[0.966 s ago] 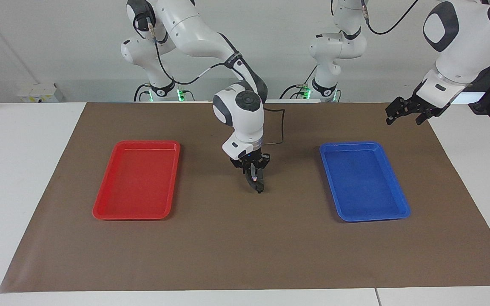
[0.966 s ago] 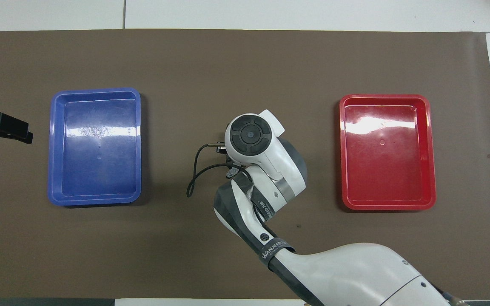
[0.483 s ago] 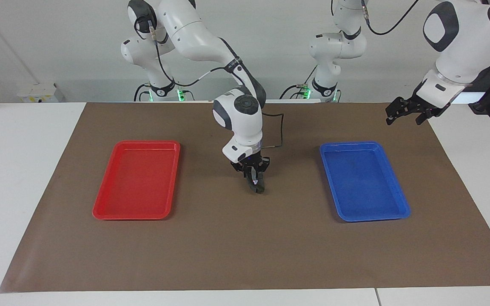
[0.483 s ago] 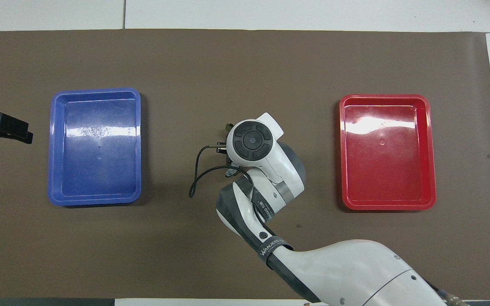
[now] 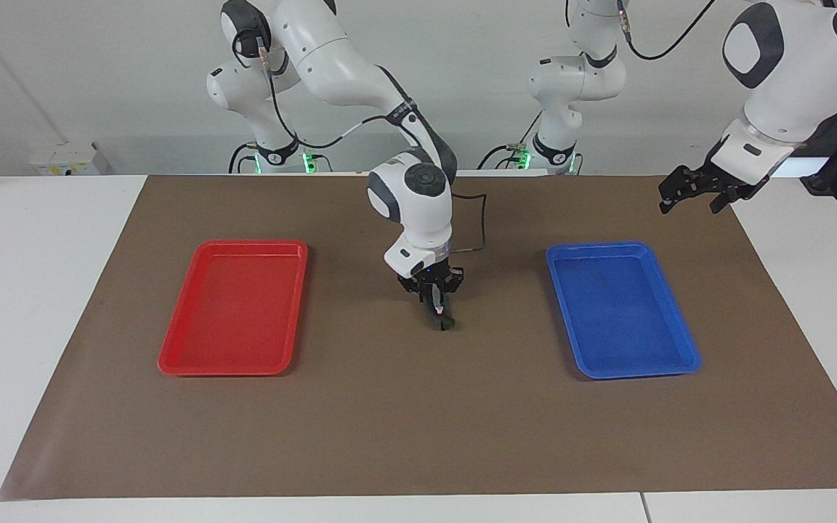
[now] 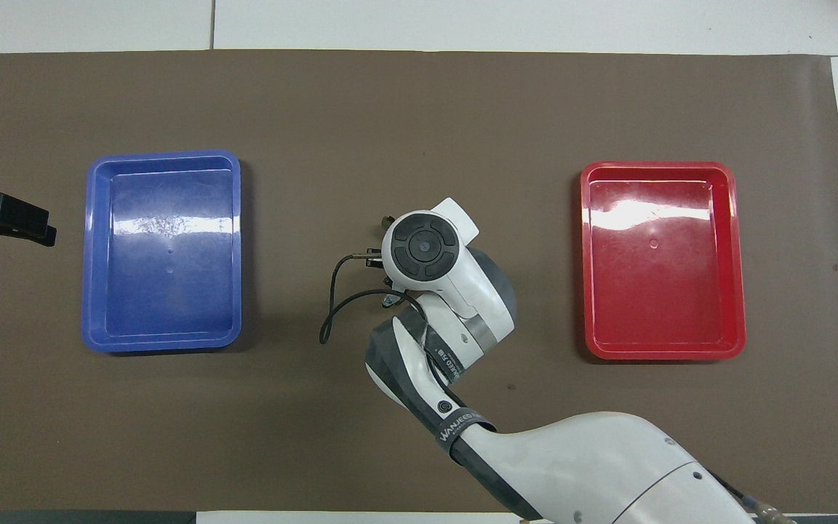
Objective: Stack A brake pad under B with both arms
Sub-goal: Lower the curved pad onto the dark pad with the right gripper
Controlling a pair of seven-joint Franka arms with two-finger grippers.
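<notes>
My right gripper [image 5: 437, 311] is over the middle of the brown mat, pointing down. It is shut on a small dark brake part [image 5: 445, 322] whose lower end is at the mat. I cannot tell whether this is the A brake pad or B. In the overhead view the right wrist [image 6: 423, 247] hides the gripper and only a tip of the part [image 6: 388, 218] shows. No second brake part is visible. My left gripper [image 5: 693, 197] is open and empty, held in the air over the mat's edge at the left arm's end; it also shows in the overhead view [image 6: 8, 218].
An empty blue tray [image 5: 680, 341] lies toward the left arm's end of the mat and an empty red tray [image 5: 179, 349] toward the right arm's end. A black cable [image 6: 328, 306] loops off the right wrist.
The right arm's wrist and elbow have shifted slightly; the dark part stays at the same spot on the mat. The left arm has not moved.
</notes>
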